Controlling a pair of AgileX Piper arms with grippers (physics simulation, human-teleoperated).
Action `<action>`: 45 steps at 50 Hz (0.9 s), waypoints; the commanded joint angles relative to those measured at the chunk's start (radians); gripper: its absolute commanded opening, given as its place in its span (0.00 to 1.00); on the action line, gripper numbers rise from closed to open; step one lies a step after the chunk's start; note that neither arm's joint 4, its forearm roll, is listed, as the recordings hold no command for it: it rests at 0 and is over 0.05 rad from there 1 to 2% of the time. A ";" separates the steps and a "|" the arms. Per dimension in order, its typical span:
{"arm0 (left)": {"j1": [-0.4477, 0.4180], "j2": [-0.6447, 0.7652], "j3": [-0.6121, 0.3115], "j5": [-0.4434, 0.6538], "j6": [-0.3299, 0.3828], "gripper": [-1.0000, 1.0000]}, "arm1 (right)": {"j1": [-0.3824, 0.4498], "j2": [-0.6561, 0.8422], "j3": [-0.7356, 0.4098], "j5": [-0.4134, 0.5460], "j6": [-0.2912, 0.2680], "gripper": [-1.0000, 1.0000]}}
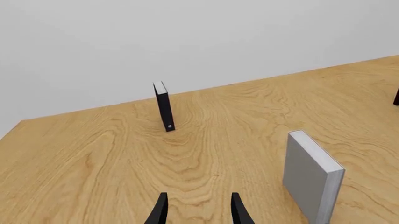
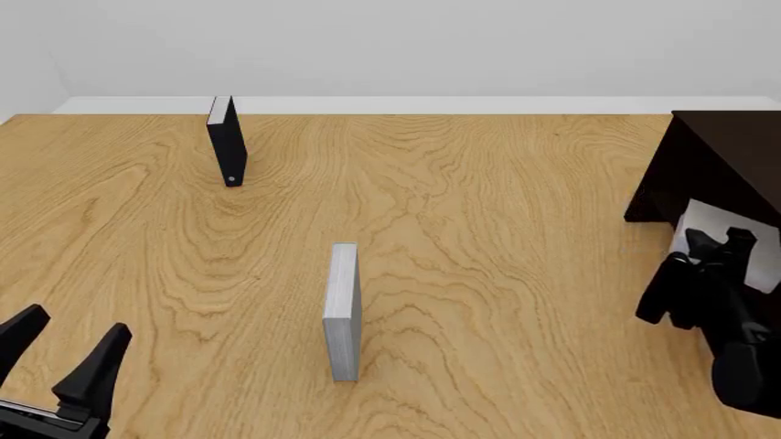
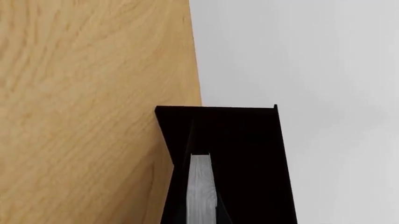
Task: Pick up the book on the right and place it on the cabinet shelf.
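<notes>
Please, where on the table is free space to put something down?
Free: the wood between the black book and the grey book, and from the grey book across to the cabinet. Crowded: the right edge, where the right hand holds a book at the cabinet.

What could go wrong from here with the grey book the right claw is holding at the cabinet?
1. The book sits narrow between the right claw's fingers, close beside a dark cabinet wall; a small sideways drift might knock it against the wood.
2. Whether it rests on anything yet is hidden, so opening now could let it drop or topple.
</notes>
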 commanded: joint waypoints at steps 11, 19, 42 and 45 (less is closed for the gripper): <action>0.004 -0.001 0.000 0.003 -0.005 1.00 | 0.011 0.035 0.003 -0.001 0.055 0.00; 0.003 -0.003 0.000 0.004 -0.004 1.00 | 0.016 0.044 0.010 -0.001 0.063 1.00; 0.002 0.013 0.000 -0.009 -0.005 1.00 | 0.027 0.060 0.012 0.000 0.073 1.00; 0.001 0.017 0.000 -0.012 -0.006 1.00 | 0.030 0.054 0.012 0.000 0.072 1.00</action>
